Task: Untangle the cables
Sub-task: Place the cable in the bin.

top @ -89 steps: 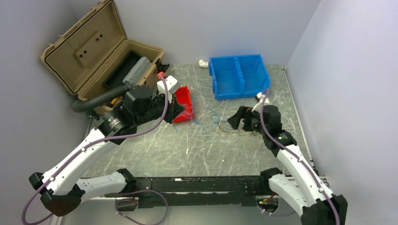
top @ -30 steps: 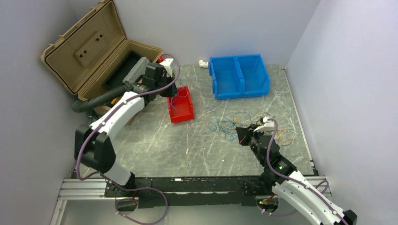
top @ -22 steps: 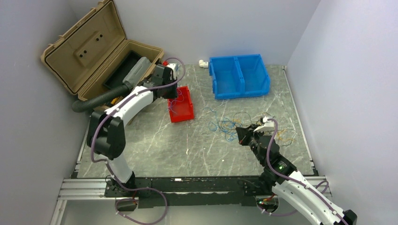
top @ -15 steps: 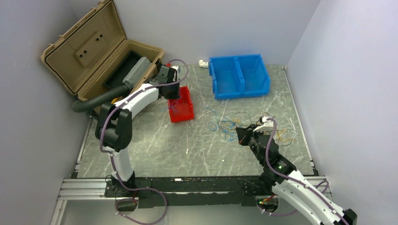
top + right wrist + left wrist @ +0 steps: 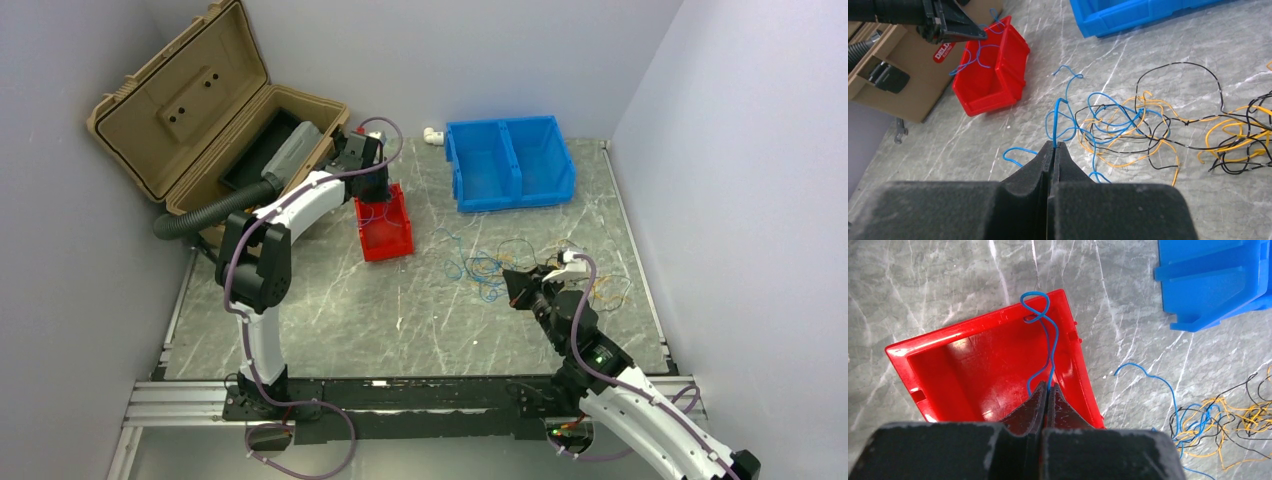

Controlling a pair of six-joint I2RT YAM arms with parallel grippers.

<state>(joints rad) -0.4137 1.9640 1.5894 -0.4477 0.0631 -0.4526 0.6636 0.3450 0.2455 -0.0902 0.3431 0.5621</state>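
Blue cables [image 5: 1037, 316], ends unseen (pinched)

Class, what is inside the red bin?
One blue wire, pinched in the shut left pincer, hangs over the red bin, its loop at the rim. The visible floor is otherwise bare. The pincer hides the near corner.

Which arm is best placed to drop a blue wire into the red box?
Left. The left fingers pinch a thin blue wire over the red plastic bin. The right fingers hold another blue strand by the wire tangle, away from it.
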